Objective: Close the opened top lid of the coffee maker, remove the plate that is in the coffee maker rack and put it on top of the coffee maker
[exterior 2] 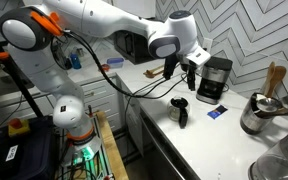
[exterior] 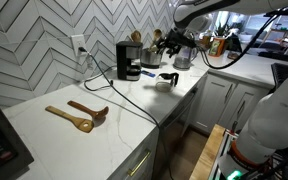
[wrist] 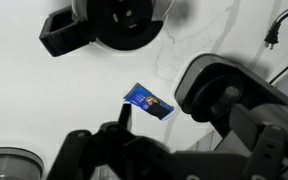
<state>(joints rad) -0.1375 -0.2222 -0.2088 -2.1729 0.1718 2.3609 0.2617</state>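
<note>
Small boxy black plastic coffee maker (exterior: 129, 58) at the back edge of the white stone counter (exterior: 54, 135), against the herringbone-tiled wall (exterior: 34, 50), with its black power cord (exterior: 114, 92) running across toward the front edge. Thin flat black top lid (exterior 2: 217, 60) too small and dark to judge as raised or flat. In the recessed front rack (exterior: 134, 66), a small round black plate (exterior: 131, 73), outline unclear. Clear glass carafe with black handle (exterior: 166, 78) out on the counter just in front of the machine, a small blue packet (exterior 2: 215, 113) near it. Above the counter just beside the machine, the gripper (exterior 2: 191, 72), jaws spread wide, nothing between them. Two wooden spoons (exterior: 76, 115) mid-counter, well apart from the machine.
</note>
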